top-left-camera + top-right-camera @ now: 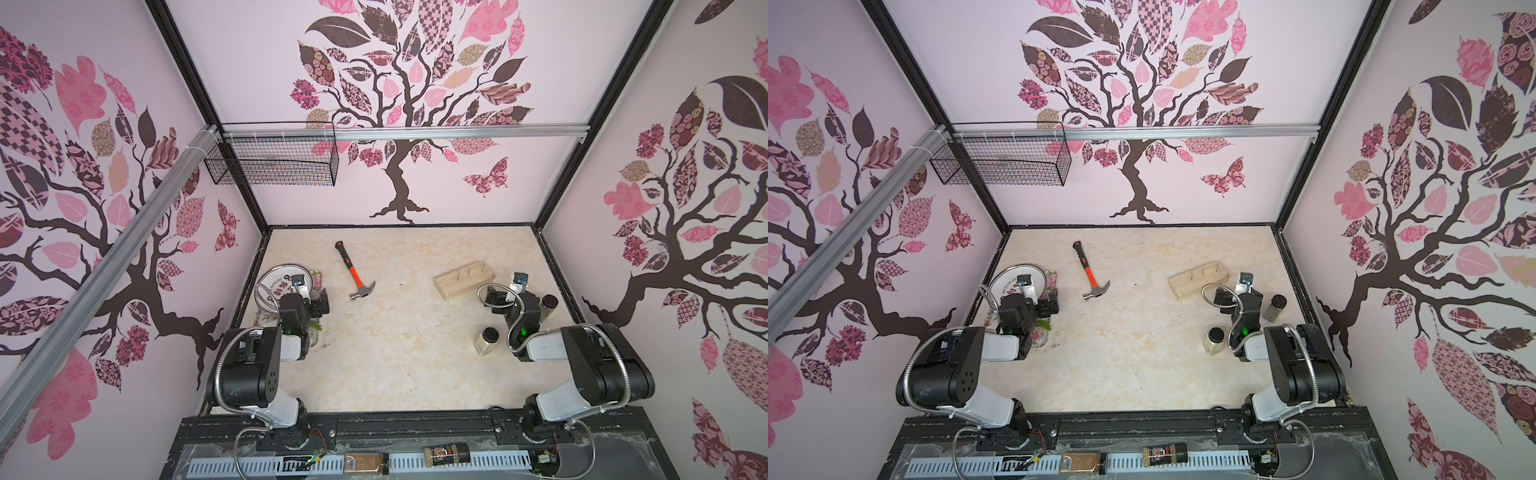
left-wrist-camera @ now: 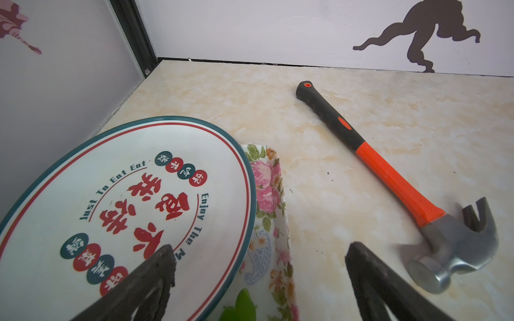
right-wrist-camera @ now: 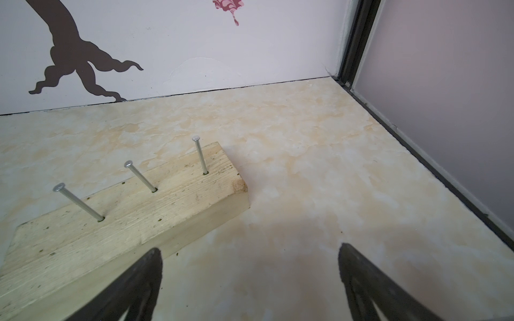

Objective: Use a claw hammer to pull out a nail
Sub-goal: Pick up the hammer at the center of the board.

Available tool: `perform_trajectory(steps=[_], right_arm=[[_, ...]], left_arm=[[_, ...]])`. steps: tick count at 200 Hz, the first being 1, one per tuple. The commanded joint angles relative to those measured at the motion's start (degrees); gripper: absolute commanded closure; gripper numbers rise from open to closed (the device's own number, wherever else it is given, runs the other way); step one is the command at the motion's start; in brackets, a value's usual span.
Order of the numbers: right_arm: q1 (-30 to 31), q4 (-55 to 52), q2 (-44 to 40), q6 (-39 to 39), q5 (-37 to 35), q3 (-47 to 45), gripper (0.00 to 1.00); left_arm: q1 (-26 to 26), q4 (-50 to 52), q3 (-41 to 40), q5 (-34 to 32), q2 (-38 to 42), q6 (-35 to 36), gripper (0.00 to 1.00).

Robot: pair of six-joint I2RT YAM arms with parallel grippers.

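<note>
Claw hammer [image 1: 354, 269] lies flat on the bench [image 1: 395, 353], left of centre and toward the back wall. Black handle end points to the back wall, steel head points toward my base, claw curves toward the block side. Same in both top views [image 1: 1090, 268]. It sits apart from both my arms.

Wire basket [image 1: 274, 162] hangs on the back wall, upper left.

Round plate [image 2: 178, 119] with red and green lettering sits at the left edge of the bench, overlapping a floral tray [image 2: 271, 194].

Pale wooden block [image 1: 463, 284] lies right of centre, well apart from the hammer.

My left end effector [image 2: 260, 248] is spread wide and grips nothing. It hovers at the plate and tray edge; in the wrist view the hammer head is just beside one finger, and I cannot tell whether they touch.

My right end effector [image 3: 250, 250] is also spread wide and grips nothing, just beside the block's end.

Two black-capped jars: one [image 1: 487, 341] is to the left of my right arm, one [image 1: 547, 305] is beside it on the wall side.

Three nails [image 3: 141, 177] stand in a row in the block, most of each shank showing.
</note>
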State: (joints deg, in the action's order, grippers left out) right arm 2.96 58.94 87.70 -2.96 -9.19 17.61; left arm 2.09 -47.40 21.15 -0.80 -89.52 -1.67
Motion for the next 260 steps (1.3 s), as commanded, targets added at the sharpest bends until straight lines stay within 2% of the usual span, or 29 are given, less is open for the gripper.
perform_trajectory(steps=[1, 43, 54, 72, 86, 113, 127, 159, 187, 210, 229, 244, 260], right_arm=[[-0.1, 0.8, 0.0, -0.1, 0.2, 0.7, 0.00], [-0.1, 1.3, -0.4, 0.1, 0.9, 0.3, 0.00], [-0.1, 1.0, -1.0, 0.4, 1.1, 0.8, 0.00], [-0.1, -13.0, -5.0, 0.6, 1.9, 6.2, 0.00], [-0.1, -23.0, -7.4, 0.1, 2.5, 11.5, 0.00], [0.0, -35.1, -11.6, -10.8, 4.3, 19.7, 0.00], [0.1, -43.4, -13.1, -19.6, 5.4, 25.1, 0.00], [3.2, -58.7, -14.2, -37.7, 12.3, 35.8, 0.00], [12.1, -57.7, -14.6, -48.0, 12.6, 39.0, 0.00], [20.3, -54.0, -13.6, -54.9, 11.3, 41.2, 0.00], [26.0, -52.4, -12.3, -57.8, 9.2, 43.7, 0.00], [27.3, -45.5, -11.1, -57.8, 12.3, 43.3, 0.00], [27.3, -39.7, -9.5, -60.9, 13.8, 42.1, 0.00]], left_arm=[[-0.2, -0.9, 1.5, -0.2, 0.4, 0.2, 0.02], [-0.6, -2.3, 1.4, -0.3, 0.9, 0.5, 0.02], [-0.7, 3.1, 2.8, 0.5, 4.2, 1.3, 0.02], [-0.8, 13.5, 5.8, 1.0, 9.9, 1.4, 0.02], [-0.9, 17.9, 7.7, 3.1, 13.4, 1.5, 0.02], [-2.9, 31.0, 16.5, 5.1, 17.4, -1.8, 0.02], [-5.2, 38.6, 22.6, 5.1, 18.1, -3.7, 0.02], [-9.9, 50.6, 35.3, 8.5, 18.2, -16.2, 0.02], [-12.2, 56.3, 43.2, 12.4, 16.8, -31.8, 0.02], [-15.4, 57.0, 45.1, 14.0, 16.4, -42.8, 0.02], [-20.1, 57.0, 45.6, 12.0, 16.7, -45.9, 0.02], [-22.7, 56.7, 46.5, 11.6, 16.9, -44.3, 0.02], [-22.9, 53.9, 45.6, 13.3, 17.4, -44.6, 0.02]])
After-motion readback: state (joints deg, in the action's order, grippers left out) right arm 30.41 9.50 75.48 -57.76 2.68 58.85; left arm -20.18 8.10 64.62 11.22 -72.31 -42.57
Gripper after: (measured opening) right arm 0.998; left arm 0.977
